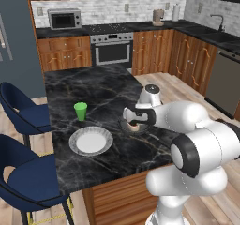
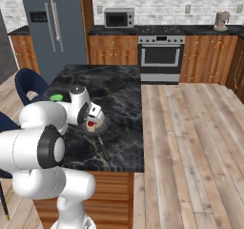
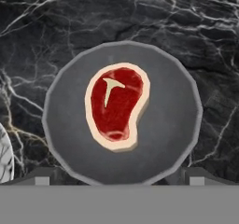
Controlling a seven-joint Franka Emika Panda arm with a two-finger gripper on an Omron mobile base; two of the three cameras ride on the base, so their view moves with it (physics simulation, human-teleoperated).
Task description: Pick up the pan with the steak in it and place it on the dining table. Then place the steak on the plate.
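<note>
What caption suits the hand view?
Steak lying in the pan on the dining table, seen from above.

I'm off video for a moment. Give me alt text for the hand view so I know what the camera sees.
The steak, red with a tan fat rim, lies in the middle of the round dark grey pan, seen from straight above. The pan sits on the dining table with its black white-veined marble top, and the open end effector hangs over it.

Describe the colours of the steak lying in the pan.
Red top with a pale T-shaped mark and tan fat rim; the steak shows best in the hand view.
</note>
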